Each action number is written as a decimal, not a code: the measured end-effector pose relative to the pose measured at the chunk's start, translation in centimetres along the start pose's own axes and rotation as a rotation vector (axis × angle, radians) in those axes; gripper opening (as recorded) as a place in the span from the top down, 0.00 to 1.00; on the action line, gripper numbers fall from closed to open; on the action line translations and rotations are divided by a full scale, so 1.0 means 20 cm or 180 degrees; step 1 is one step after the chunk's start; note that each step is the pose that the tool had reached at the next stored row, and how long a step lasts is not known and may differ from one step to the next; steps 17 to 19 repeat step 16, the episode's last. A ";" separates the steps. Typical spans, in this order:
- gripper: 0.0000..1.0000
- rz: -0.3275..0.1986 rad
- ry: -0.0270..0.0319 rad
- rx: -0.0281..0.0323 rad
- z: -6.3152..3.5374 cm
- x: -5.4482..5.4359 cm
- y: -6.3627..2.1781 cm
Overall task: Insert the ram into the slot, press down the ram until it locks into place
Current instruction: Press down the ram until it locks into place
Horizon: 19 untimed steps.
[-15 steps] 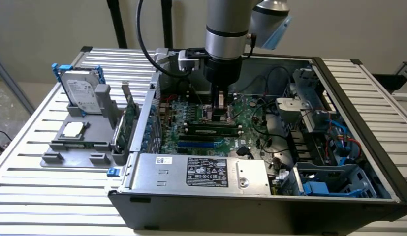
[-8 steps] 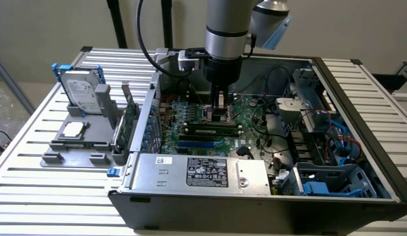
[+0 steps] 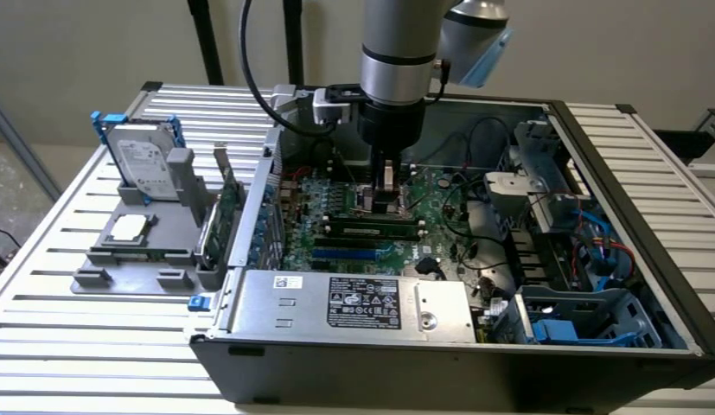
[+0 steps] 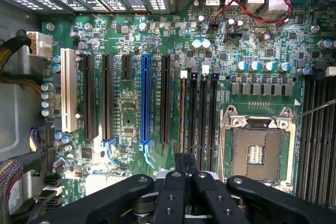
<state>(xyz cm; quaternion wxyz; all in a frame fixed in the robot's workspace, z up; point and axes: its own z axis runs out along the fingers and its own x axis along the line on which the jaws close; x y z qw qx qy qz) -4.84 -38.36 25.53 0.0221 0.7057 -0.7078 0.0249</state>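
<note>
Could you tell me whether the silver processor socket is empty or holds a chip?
Empty: the processor socket shows its bare dark contact field inside the silver frame.

Slatted white table (image 3: pixel 57 285) bearing computer case (image 3: pixel 450 354), grey fixture (image 3: pixel 138 246).

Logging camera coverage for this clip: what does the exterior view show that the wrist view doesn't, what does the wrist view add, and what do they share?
Exterior view: the whole open computer case, the power supply, a hard drive standing on the grey fixture outside the case, and the ram lying in a slot.

Wrist view: the long blue expansion slot, the white slot and the square silver processor socket from straight above.

Both: the green motherboard and the gripper over the black memory slots.
</note>
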 end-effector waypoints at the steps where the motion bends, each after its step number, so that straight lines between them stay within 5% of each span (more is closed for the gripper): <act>1: 0.89 0.0000 0.0000 0.0000 0.000 0.00 0.000; 19: 0.89 0.0000 0.0000 0.0000 0.000 0.00 0.000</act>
